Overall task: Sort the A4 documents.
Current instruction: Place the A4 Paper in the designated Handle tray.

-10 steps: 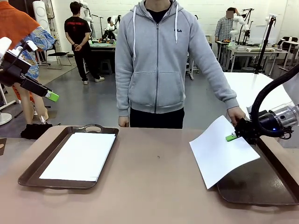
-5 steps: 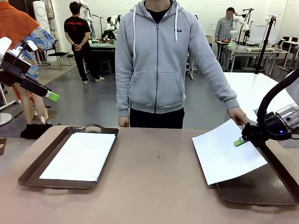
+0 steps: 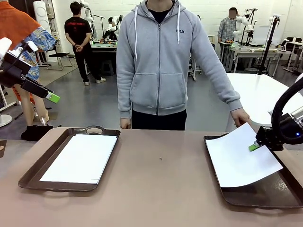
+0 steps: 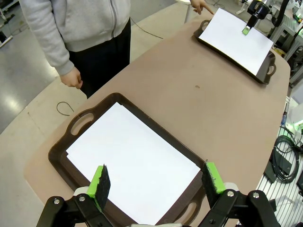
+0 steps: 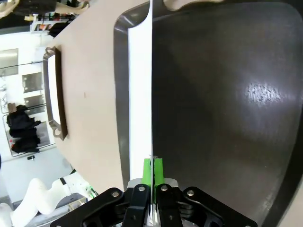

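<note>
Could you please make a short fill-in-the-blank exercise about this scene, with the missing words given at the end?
1. The right gripper is shut on a white ____.
2. That sheet hangs over the ____ tray.
3. The left gripper is ____, above the other tray.
4. The sheet in that tray lies ____.

Missing words: sheet; right; open; flat

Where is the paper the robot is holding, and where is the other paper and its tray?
held paper [image 3: 239, 158], front view, bare middle.
other paper [image 3: 80, 157], front view, its middle.
left tray [image 3: 94, 130], front view, far handle.
</note>
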Robot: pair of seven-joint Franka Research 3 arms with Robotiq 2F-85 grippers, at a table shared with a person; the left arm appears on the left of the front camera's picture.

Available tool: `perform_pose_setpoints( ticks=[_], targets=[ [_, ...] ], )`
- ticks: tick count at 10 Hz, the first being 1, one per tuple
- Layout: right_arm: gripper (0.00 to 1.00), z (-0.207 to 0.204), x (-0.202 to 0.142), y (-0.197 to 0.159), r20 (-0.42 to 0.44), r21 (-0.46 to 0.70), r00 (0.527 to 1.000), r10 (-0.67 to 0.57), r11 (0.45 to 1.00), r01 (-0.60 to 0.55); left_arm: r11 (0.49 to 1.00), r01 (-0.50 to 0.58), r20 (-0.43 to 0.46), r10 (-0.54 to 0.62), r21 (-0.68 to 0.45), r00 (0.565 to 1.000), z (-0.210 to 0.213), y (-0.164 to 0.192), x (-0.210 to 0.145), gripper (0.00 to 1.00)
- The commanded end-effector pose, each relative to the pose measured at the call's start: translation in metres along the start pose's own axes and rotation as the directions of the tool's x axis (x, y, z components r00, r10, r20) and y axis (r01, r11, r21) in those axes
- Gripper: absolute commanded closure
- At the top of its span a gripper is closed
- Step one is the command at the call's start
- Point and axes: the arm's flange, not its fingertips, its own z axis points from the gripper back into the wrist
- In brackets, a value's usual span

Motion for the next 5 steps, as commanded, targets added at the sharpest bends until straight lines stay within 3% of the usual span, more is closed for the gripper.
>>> perform_pose_setpoints(
  ticks=[1,5],
  targets=[
    [0.99,-0.0011,-0.0084,-0.0007,-0.003,-0.076,0.999,-0.035,0.996,0.035,1.0,0.008,0.003,-0.008,0.0,1.0,0.0001,0.0009,-0.0014,0.0],
    [0.99,-0.008,0.001,-0.0002,-0.035,-0.169,0.999,-0.021,0.985,0.015,1.0,0.008,0.003,-0.008,0.0,1.0,0.0001,0.0009,-0.0014,0.0]
  ],
)
